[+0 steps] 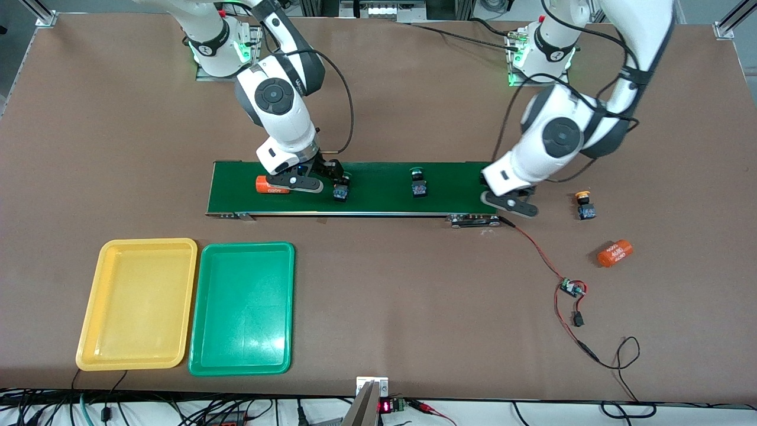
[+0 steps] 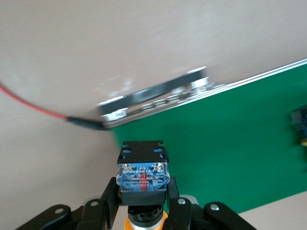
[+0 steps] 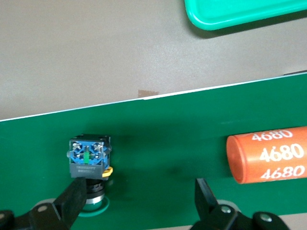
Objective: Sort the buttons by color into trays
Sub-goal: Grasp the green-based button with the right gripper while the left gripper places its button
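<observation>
The yellow tray (image 1: 136, 305) and green tray (image 1: 242, 309) sit side by side near the table's front edge; the right gripper (image 1: 313, 180), fingers spread, hangs over the belt (image 1: 378, 204) by a green button (image 1: 341, 188); another green button (image 1: 418, 182) sits mid-belt; the left gripper (image 2: 144, 203) pinches a yellow button (image 2: 143, 175) over the belt's end; a second yellow button (image 1: 585, 205) lies on the table.

Brown table (image 1: 378, 106) carries conveyor belt (image 1: 378, 204), yellow tray (image 1: 89, 331), green tray (image 1: 198, 355)
</observation>
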Robot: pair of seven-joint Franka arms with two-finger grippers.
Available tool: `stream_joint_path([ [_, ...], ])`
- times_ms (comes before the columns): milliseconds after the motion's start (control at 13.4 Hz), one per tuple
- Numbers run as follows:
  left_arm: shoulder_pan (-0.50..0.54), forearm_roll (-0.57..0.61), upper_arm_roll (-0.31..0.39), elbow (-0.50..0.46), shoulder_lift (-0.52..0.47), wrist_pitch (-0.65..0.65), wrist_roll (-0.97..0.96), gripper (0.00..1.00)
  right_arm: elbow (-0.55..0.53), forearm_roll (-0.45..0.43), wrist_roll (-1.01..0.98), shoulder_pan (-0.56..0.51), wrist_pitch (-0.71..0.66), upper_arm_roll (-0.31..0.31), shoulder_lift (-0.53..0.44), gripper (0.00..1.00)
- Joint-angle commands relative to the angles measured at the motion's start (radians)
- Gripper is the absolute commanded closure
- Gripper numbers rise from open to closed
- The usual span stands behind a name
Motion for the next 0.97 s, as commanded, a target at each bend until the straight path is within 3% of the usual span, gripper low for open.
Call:
stream_joint_path([
  [0,-0.023,-0.024,0.005,0.039,0.039,-0.015,-0.049,1.0,0.018,0.003,0.042,0.003,0.001,0.003,0.018,0.0],
  [223,-0.032,-0.029,0.007,0.036,0.062,-0.007,-0.05,0.99,0.018,-0.003,0.036,0.023,0.001,0.004,0.046,0.0],
  [372,-0.032,-0.029,0.007,0.033,0.082,-0.006,-0.05,0.88,0.02,-0.006,0.034,0.035,0.004,0.003,0.066,0.0],
  [521,-0.032,-0.029,0.007,0.038,0.079,-0.004,-0.049,0.15,0.023,-0.006,0.029,0.034,0.004,0.003,0.071,0.0],
  [596,-0.025,-0.031,0.007,0.045,0.058,0.0,-0.043,0.0,0.023,-0.009,0.029,0.034,0.004,0.003,0.072,0.0],
  [894,0.082,-0.026,0.045,0.062,0.015,-0.021,-0.035,0.0,0.023,-0.012,0.031,0.037,0.019,0.003,0.087,0.0],
])
